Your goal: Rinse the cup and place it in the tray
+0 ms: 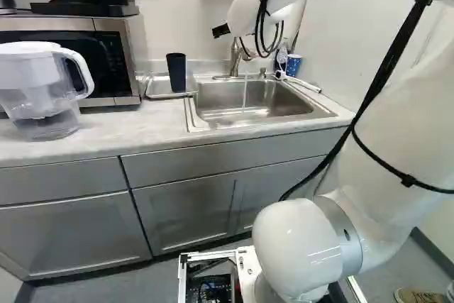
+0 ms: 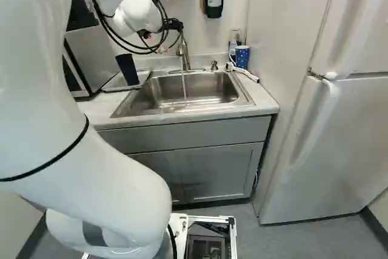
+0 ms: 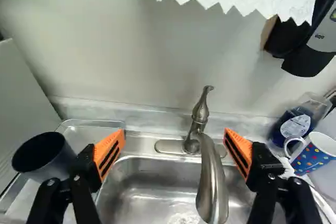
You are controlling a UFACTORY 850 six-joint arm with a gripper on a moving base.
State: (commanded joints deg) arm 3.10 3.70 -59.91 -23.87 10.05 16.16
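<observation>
One dark cup (image 1: 176, 74) stands upright, mouth up, in the tray (image 3: 94, 123) beside the sink (image 2: 140, 99), while water (image 2: 184, 87) runs from the faucet (image 3: 212, 184) into the basin. The gripper (image 3: 174, 134) is spread wide with nothing in its grasp, the faucet showing between its orange pads and the cup lying outside one finger. Whether the cup has been rinsed cannot be told from here; with it set in the tray and the tap running, I judge the step in hand to be shutting off the water. To do that well, centre the lever (image 3: 202, 106) between the pads, come in slowly, and push or pinch it lightly along its own travel, easing off once the stream stops. Keep the fingers level with the lever rather than the spout, since leaning on the spout could swing it or bind the arm. Watch the finger on the cup's side: a wide sweep that way may tip the cup. The spotted mug (image 3: 314, 153) and the bottle (image 3: 296, 124) on the far side deserve equal room.
</observation>
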